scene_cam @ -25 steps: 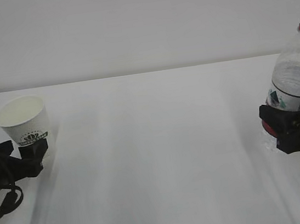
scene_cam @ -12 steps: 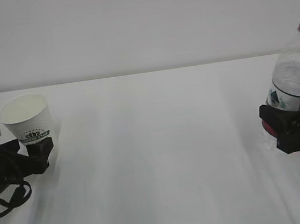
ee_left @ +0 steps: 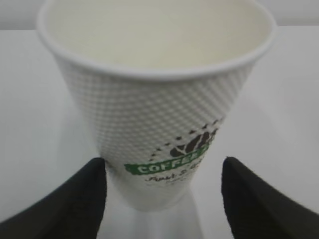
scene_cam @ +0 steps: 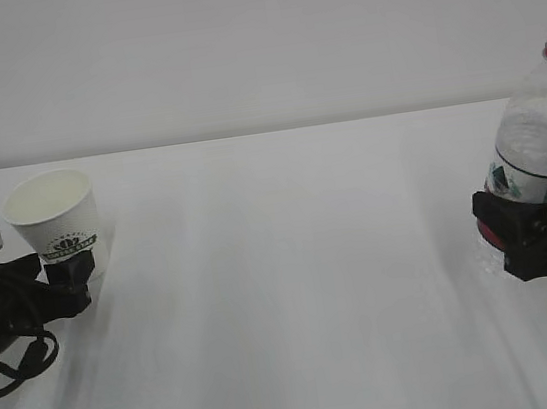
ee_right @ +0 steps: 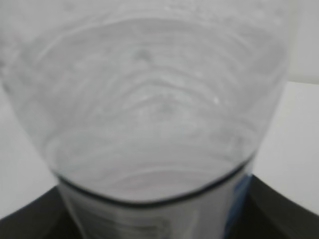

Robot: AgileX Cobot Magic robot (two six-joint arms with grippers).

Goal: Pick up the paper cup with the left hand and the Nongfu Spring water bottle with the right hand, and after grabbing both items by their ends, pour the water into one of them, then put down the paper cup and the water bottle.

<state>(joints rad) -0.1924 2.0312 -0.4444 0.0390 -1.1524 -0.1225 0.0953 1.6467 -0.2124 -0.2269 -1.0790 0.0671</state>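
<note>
The white paper cup (scene_cam: pixel 53 218) with a green logo stands at the far left, leaning a little. My left gripper (scene_cam: pixel 69 277) is open around its base. In the left wrist view the cup (ee_left: pixel 154 109) sits between the black fingers (ee_left: pixel 92 189); the left one touches the wall and the right one stands apart from it. At the far right my right gripper (scene_cam: pixel 523 222) is shut on the Nongfu Spring water bottle (scene_cam: pixel 544 149) at its label, and the uncapped bottle leans slightly. The bottle (ee_right: pixel 149 114) fills the right wrist view. I cannot make out the water.
The white table (scene_cam: pixel 295 292) stretches between the two arms, with a plain white wall behind it. A black cable loops below the left arm (scene_cam: pixel 7 366) near the left edge.
The left gripper and the cup have shifted slightly to the right, and the left jaws have narrowed around the cup. The right gripper and the bottle have not moved.
</note>
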